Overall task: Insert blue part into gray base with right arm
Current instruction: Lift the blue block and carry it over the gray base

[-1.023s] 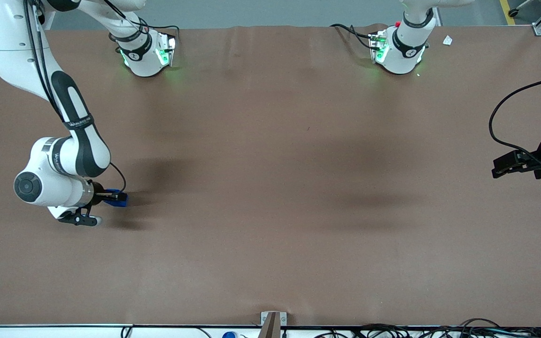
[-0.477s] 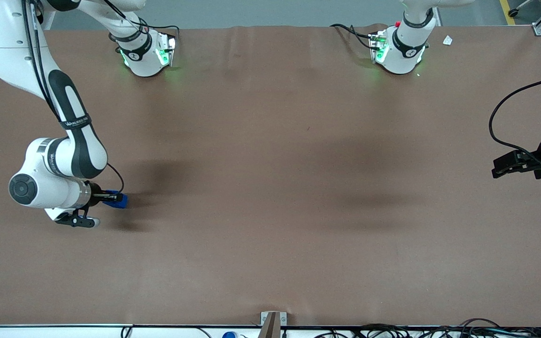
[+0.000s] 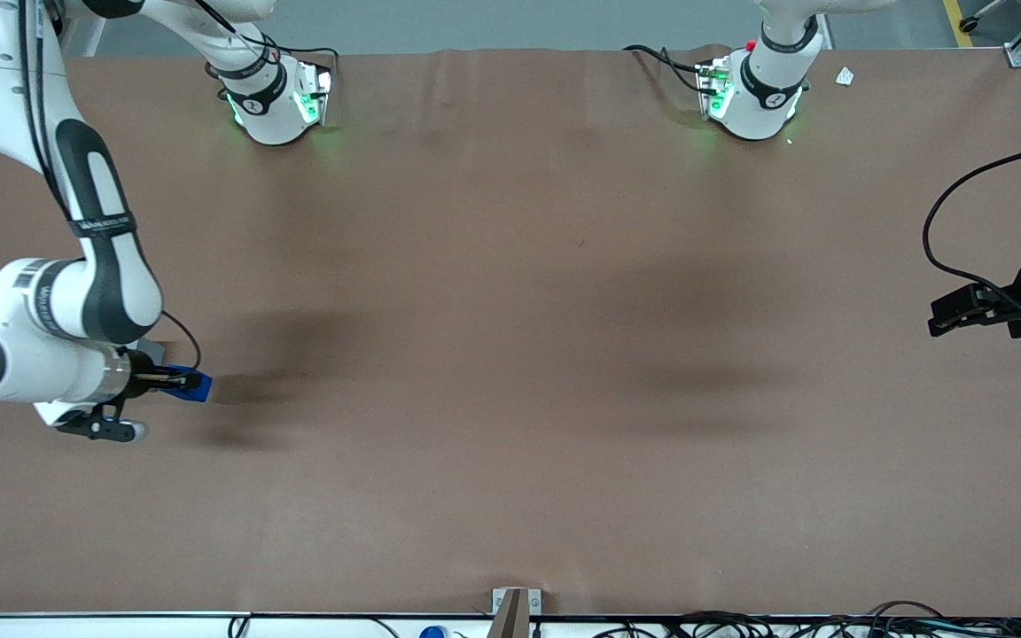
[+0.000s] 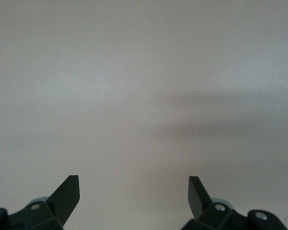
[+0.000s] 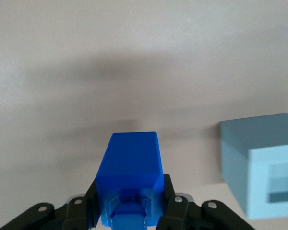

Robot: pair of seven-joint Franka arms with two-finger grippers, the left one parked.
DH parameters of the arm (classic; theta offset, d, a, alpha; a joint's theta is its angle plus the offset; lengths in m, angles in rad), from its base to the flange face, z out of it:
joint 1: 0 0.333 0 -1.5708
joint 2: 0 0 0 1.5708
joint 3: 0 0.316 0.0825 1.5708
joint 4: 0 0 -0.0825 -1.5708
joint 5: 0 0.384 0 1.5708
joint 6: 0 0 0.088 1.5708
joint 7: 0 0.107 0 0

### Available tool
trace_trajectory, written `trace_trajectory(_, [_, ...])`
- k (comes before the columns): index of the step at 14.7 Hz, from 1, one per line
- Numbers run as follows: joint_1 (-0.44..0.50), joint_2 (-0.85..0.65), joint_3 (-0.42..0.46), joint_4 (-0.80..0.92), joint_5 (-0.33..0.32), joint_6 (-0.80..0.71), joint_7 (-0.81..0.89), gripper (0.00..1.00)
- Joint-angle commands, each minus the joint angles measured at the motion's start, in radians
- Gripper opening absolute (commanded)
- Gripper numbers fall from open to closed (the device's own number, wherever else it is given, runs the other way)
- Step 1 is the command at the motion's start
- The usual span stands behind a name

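Currently my gripper point(image 3: 175, 382) hangs low over the counter point(image 3: 510, 354) at the working arm's end, fingers point(image 5: 172, 207) clamped on the blue part point(image 5: 130, 167), a smooth plastic block. Gray base point(image 5: 261, 163) sits just beside it, untouched, its square recess holding nothing.

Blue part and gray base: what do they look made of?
The blue part, clamped in the right arm's hand, looks like matte moulded plastic: even colour, crisp edges. The gray base, apart beside it on the brown table, seems similar plastic, dull and glare-free, with a square recess.
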Motion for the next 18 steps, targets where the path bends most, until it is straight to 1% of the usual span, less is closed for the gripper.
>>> trace_trajectory(1, [-0.049,-0.015,0.01,0.05,-0.009,-0.052,-0.04,0.26])
trace_trajectory(5, [-0.109,-0.052,0.01,0.055,-0.009,-0.094,-0.109,0.26])
trace_trajectory(9, [-0.155,-0.058,0.009,0.055,-0.029,-0.105,-0.186,0.26])
trace_trajectory(12, [-0.172,-0.056,0.01,0.055,-0.087,-0.143,-0.228,0.26])
trace_trajectory(16, [-0.186,-0.053,0.009,0.052,-0.104,-0.158,-0.292,0.26])
trace_trajectory(18, [-0.189,-0.052,0.009,0.047,-0.132,-0.16,-0.314,0.26])
